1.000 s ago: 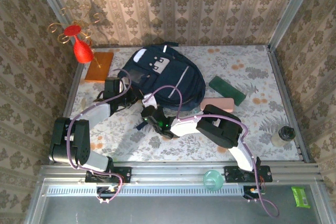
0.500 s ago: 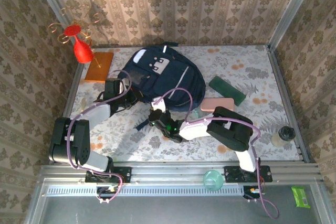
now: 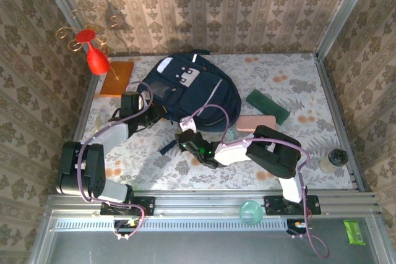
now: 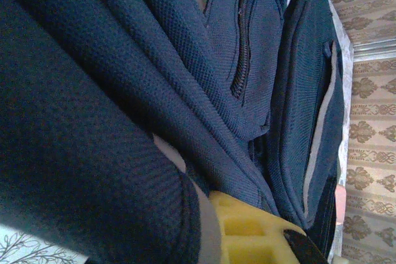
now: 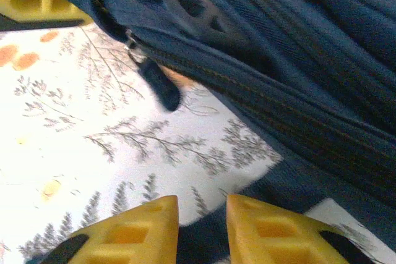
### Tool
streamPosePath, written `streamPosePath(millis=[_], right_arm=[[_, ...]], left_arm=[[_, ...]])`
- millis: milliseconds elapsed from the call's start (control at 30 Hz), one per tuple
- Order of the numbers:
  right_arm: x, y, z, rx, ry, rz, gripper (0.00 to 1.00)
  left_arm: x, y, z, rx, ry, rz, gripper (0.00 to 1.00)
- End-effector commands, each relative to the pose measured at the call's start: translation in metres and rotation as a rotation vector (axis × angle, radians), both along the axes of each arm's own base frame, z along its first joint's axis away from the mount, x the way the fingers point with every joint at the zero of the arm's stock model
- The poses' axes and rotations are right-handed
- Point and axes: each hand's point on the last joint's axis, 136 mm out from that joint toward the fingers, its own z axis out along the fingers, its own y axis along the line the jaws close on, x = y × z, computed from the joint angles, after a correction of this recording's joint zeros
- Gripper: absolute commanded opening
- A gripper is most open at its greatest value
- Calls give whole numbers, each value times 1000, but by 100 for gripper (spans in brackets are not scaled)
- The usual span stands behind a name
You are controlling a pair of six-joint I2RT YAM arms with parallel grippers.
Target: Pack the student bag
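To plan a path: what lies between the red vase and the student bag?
A flat orange board lies between the red vase and the student bag, in the top external view.

Left end effector [image 3: 148, 109] fingertips hidden in student bag [image 3: 204, 91] folds — zipper pull [image 5: 159, 88] blurred.

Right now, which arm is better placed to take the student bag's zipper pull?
Probably the right arm: its jaws stand slightly apart, the zipper pull just ahead of them. On the left arm the jaws are shut on fabric of the student bag.
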Motion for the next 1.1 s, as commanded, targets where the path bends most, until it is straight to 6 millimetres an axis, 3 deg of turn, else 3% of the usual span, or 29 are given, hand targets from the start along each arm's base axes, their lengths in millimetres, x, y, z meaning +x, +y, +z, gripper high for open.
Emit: streamPosePath(millis=[0, 133, 333, 667, 833, 1067], right_arm=[[8, 26, 10, -4, -85, 76, 41], [21, 33, 11, -53, -135, 48, 48], [38, 31, 11, -101, -183, -38, 44], [46, 38, 27, -107, -246, -42, 30], [42, 40, 23, -93, -235, -17, 22], [35, 26, 13, -73, -189, -44, 3]], left_arm=[[0, -7, 27, -35, -91, -46, 0], [0, -7, 26, -35, -90, -49, 0], [-1, -8, 26, -38, -88, -51, 0], [-2, -9, 25, -37, -87, -56, 0], [-2, -10, 24, -37, -83, -59, 0], [-1, -10, 24, -34, -87, -59, 0]])
